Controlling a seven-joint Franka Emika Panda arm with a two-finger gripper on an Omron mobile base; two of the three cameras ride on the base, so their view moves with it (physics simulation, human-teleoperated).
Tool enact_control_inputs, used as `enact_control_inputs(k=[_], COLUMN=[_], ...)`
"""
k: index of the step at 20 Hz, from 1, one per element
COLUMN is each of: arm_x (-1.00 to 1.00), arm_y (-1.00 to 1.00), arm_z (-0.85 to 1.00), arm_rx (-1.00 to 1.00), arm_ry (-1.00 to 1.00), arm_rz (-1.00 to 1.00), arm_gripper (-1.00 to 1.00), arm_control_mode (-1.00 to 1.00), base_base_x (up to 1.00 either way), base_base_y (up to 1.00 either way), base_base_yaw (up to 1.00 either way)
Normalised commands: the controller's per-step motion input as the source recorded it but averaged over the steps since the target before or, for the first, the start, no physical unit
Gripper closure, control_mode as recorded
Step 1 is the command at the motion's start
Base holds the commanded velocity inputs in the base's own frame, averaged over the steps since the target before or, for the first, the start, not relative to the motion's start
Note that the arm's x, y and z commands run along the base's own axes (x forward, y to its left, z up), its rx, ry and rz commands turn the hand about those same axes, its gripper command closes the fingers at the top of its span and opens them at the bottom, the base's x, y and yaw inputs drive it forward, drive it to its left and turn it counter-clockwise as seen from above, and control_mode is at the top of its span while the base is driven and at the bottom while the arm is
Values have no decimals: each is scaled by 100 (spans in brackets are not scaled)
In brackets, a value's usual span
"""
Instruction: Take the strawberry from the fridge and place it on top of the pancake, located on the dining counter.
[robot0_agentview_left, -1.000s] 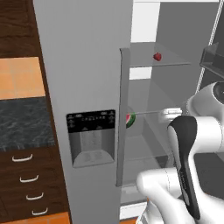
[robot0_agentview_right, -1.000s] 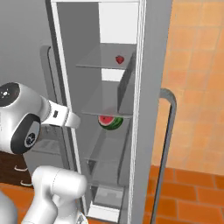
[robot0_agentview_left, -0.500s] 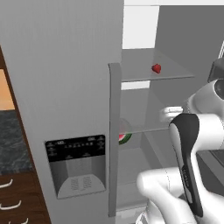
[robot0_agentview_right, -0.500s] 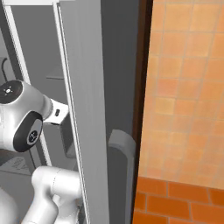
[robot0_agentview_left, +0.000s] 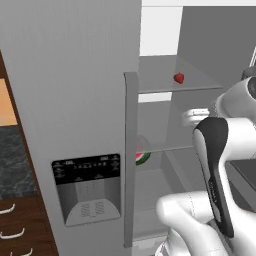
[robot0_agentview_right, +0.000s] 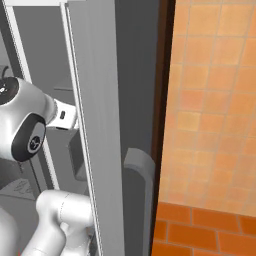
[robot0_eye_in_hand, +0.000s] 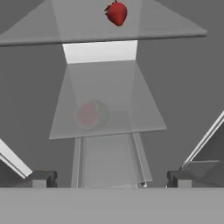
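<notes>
The fridge stands with its right compartment open. The strawberry is a tiny red berry lying on the upper glass shelf. In the hand view the strawberry sits high up and slightly right of centre, well beyond my gripper. The gripper is open, its two fingertips spread wide with nothing between them, and it points into the compartment below the upper shelf. The pancake and the dining counter are out of view.
A watermelon slice lies beneath the lower glass shelf, showing through it as a blur. The open door's edge and handle stand close on my right. An orange tiled wall lies beyond. Dark drawers sit left of the fridge.
Both base views have shifted and the fridge looms larger, so the base has driven closer. The strawberry and watermelon slice stay where they were. The gripper stays open.
</notes>
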Motion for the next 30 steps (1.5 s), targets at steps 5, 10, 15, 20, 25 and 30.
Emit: enact_control_inputs(k=[5,10,15,20,25,30], arm_x=[0,37,68,69,53,64], arm_y=[3,0,-1,-19,-18,-23], arm_z=[83,21,1,0,-2,-13], arm_rx=[-1,0,0,0,0,0], arm_ry=[-18,-19,-5,6,12,3], arm_rz=[0,0,0,0,0,0], arm_gripper=[-100,-100,-100,-100,-100,-100], arm_control_mode=[-100,-100,-100,-100,-100,-100], base_base_x=[0,0,0,0,0,0], base_base_y=[0,0,0,0,0,0], base_base_yaw=[0,0,0,0,0,0])
